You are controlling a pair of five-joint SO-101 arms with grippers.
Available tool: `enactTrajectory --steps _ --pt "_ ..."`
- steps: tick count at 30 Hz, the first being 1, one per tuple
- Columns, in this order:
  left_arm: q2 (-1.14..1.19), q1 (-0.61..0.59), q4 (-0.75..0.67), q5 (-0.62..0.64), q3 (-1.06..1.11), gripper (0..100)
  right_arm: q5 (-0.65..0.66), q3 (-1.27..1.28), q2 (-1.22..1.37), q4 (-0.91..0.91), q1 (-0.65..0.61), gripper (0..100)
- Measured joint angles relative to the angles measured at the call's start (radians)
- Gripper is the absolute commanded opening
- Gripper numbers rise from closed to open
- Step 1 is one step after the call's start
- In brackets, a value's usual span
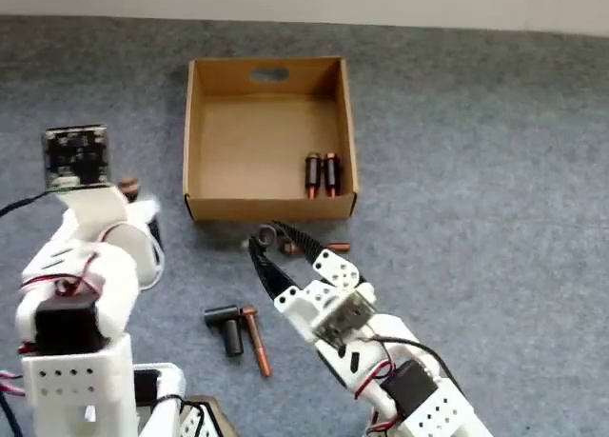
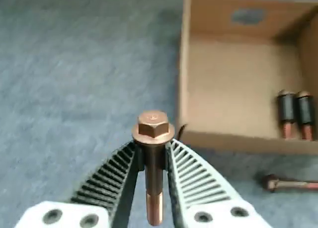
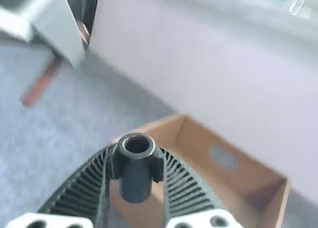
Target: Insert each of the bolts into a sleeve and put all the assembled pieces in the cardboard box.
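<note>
My left gripper [image 2: 153, 151] is shut on a copper bolt [image 2: 153, 163], head pointing away from the wrist, held left of the cardboard box [image 2: 185, 89]. In the high view that bolt [image 1: 128, 185] shows at the left arm's tip. My right gripper [image 3: 134, 161] is shut on a black sleeve [image 3: 134, 166], bore facing outward, just in front of the box [image 1: 268, 207]; in the high view the sleeve [image 1: 265, 235] sits between the fingers. Two assembled pieces [image 1: 321, 173] lie in the box's near right corner.
On the carpet lie a loose copper bolt [image 1: 255, 340] beside two black sleeves [image 1: 226, 325], and another bolt [image 1: 335, 248] near the box front, half hidden by the right arm. The left arm with its bolt [image 3: 42, 86] appears in the right wrist view.
</note>
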Motion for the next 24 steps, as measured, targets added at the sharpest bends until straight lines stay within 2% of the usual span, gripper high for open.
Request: enactTrajectory --steps 4,10,13,17,24 --pt "0.0 0.084 -0.12 0.005 0.0 1 0.003 0.0 0.0 -0.037 -0.002 0.7" --pt "0.0 0.276 -0.267 0.009 0.0 1 0.003 0.0 0.0 -0.043 -0.002 0.7" --pt "0.0 0.347 -0.319 0.057 0.0 1 -0.058 0.0 0.0 -0.043 -0.002 0.6" --pt "0.0 0.379 -0.35 0.146 0.0 1 -0.196 0.0 0.0 -0.043 0.008 0.6" --pt "0.0 0.433 -0.379 0.203 -0.049 1 -0.227 0.0 0.0 -0.043 0.091 0.6"
